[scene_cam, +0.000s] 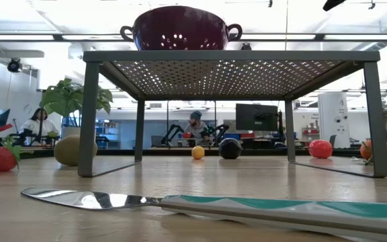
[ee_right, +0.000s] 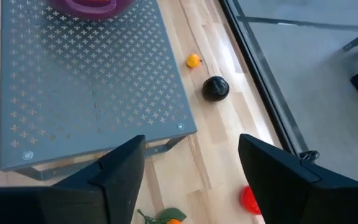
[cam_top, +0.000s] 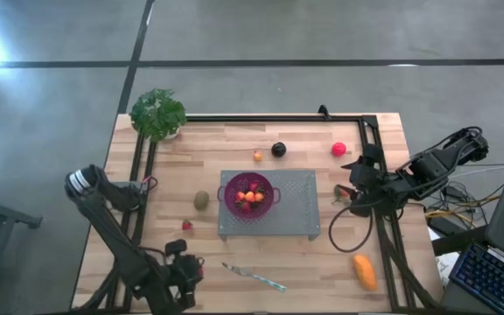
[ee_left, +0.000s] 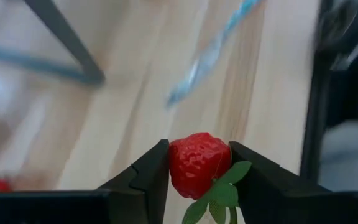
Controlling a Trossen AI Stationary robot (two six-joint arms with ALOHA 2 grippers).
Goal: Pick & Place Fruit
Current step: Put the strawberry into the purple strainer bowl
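My left gripper [ee_left: 199, 163] is near the table's front left [cam_top: 185, 268], shut on a red strawberry [ee_left: 194, 163] with green leaves. A second strawberry [cam_top: 186, 225] lies on the table, and an olive kiwi [cam_top: 201, 199] rests beside the stand. The purple colander [cam_top: 250, 194], with several small fruits in it, stands on the grey perforated stand [cam_top: 300, 210]. A dark plum [cam_top: 278, 149], a tiny orange piece [cam_top: 257, 156] and a pink-red ball [cam_top: 339, 149] lie behind the stand. An oblong orange fruit [cam_top: 365, 271] lies at the front right. My right gripper [ee_right: 191, 163] hovers open by the stand's right end [cam_top: 354, 191]. My left gripper pinches the strawberry by its two opposite sides [ee_left: 174, 167] between the two fingers. The leafy end [ee_left: 219, 193] lies back between the fingers and the red tip points outward. The fingers slant down from above, and the strawberry is lifted clear of the table.
A slim knife [cam_top: 254, 277] with a teal handle lies on the table near the front edge, close to my left gripper. A leafy plant [cam_top: 157, 114] stands at the back left corner. Black rails [cam_top: 383, 175] run along the table's right and far sides. A small leafy orange piece [ee_right: 166, 216] lies under my right gripper.
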